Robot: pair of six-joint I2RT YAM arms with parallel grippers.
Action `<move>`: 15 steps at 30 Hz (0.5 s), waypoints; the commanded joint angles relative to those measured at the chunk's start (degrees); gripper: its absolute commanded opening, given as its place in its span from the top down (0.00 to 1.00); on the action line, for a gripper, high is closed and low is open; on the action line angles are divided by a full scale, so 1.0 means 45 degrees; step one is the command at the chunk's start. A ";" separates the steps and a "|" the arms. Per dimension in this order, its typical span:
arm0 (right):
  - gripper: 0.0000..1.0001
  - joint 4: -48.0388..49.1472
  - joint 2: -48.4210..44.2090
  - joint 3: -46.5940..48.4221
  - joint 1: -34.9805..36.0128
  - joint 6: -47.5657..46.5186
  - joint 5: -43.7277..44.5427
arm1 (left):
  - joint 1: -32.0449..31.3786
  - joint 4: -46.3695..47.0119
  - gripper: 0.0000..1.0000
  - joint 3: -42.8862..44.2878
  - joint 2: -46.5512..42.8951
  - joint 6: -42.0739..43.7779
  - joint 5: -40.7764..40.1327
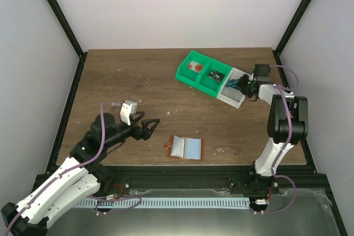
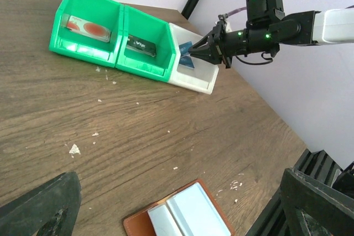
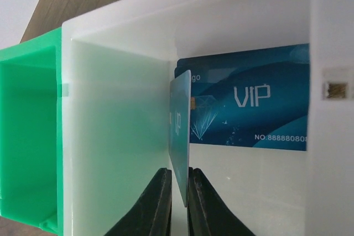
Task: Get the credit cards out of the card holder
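Teal card [image 3: 180, 136] is standing on edge between the right hand's [image 3: 178, 179] fingers, which are slightly open around it, and it's all sitting inside the white bin [image 3: 110, 109]. So I'm reading this as the drop-off.

To do it nicely I'd be letting go low and slow. I'd keep the card leaning toward the VIP card [image 3: 249, 100] that's resting against the back wall, so it's falling flat and not wedging against the side. Then I'd be pulling straight back out without clipping the rim.

Left hand [image 1: 149, 128] is hanging spread wide over the tabletop [image 1: 127, 75], holding nothing. Card holder [image 1: 186, 148] is lying open near the front edge, just right of that hand and well apart from the bin.

Hard-to-tell stuff: I'm not seeing all of the bin floor, and the VIP card is getting cut off by the wall on the right. I also can't tell whether the card holder's pale panels are hiding more cards. Left wrist view is cropping its near edge too.
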 commanded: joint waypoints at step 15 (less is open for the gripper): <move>0.99 -0.0026 -0.0195 0.0497 -0.0141 0.0020 0.0825 | -0.0021 0.0197 0.00 -0.0235 -0.0590 0.0131 -0.0210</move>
